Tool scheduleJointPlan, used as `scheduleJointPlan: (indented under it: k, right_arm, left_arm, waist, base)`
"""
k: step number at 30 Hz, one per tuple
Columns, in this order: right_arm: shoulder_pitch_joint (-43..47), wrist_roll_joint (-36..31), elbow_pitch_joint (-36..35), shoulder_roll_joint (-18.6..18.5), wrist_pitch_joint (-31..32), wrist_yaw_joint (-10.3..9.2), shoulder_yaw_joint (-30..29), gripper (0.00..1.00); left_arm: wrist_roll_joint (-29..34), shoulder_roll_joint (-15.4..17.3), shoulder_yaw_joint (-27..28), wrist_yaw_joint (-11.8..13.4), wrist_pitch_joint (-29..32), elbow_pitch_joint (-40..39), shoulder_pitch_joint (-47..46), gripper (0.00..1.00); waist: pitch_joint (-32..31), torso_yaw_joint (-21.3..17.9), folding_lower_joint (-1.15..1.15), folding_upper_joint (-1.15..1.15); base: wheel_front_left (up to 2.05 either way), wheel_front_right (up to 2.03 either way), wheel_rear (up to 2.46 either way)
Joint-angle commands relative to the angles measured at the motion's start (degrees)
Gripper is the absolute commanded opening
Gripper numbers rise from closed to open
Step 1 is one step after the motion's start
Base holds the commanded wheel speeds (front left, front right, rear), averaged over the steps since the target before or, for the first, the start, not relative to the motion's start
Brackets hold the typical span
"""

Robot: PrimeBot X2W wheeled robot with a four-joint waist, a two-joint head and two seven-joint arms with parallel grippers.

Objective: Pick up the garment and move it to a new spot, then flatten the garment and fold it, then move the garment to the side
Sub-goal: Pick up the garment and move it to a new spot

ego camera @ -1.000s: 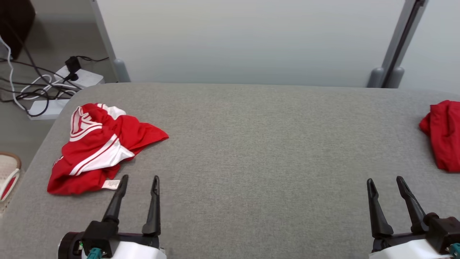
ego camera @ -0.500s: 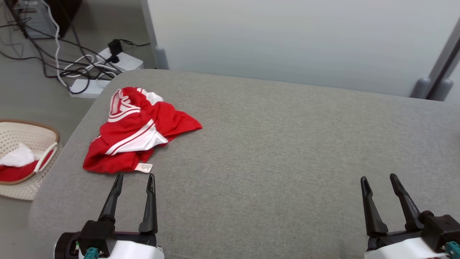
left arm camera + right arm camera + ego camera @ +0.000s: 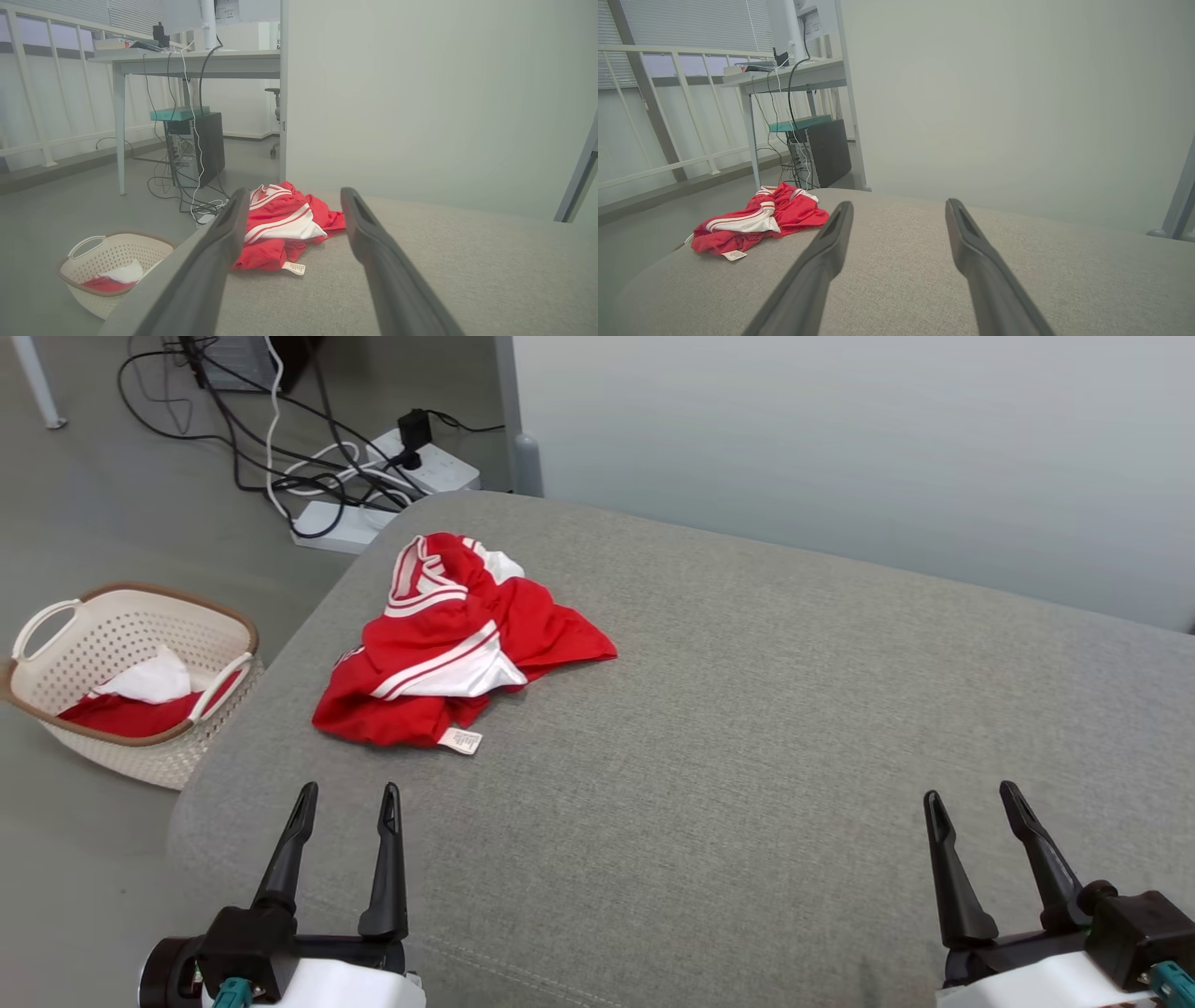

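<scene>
A red garment (image 3: 457,644) with white stripes lies crumpled near the far left corner of the grey padded table (image 3: 747,709), a white label showing at its near edge. It appears straight ahead in the left wrist view, garment (image 3: 285,226), and off to the left in the right wrist view, garment (image 3: 756,219). My left gripper (image 3: 347,795) hovers open and empty over the table's near left edge, a short way in front of the garment. My right gripper (image 3: 971,799) stands open and empty at the near right, far from the garment.
A cream laundry basket (image 3: 56,644) holding red and white cloth sits on the floor left of the table. Power strips and tangled cables (image 3: 355,476) lie on the floor behind the table's left corner. A pale wall (image 3: 840,448) runs behind the table.
The head camera has swung left: the basket has come into view and the red cloth at the right edge has left it. The garment holds its place; both grippers have moved a short way at the same height.
</scene>
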Motion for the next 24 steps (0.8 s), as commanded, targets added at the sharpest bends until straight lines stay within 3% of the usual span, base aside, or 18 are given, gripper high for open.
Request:
scheduleJointPlan:
  k: [1,13,24]
  right_arm:
    - [-1.6,0.5,-1.7,-1.0,-0.7,0.23,1.2,1.0]
    - [-1.5,0.8,-1.4,-1.7,-0.7,0.23,2.2,1.0]
    - [-3.2,1.0,-1.2,-4.7,-0.7,0.23,3.8,1.0]
  left_arm:
    - [-0.3,0.1,2.0,0.5,-0.5,-1.9,-2.6,1.0]
    - [-1.6,0.1,2.1,1.4,-0.5,-1.8,-2.4,1.0]
    - [-1.9,0.1,1.7,1.8,-0.5,0.3,-6.6,1.0]
  waist:
    - [-0.1,0.9,0.0,0.0]
    - [-0.1,2.7,0.0,0.0]
    - [2.4,1.0,0.0,0.0]
  base:
    - [0.0,0.0,0.0]
    - [0.0,0.0,0.0]
    - [0.0,0.0,0.0]
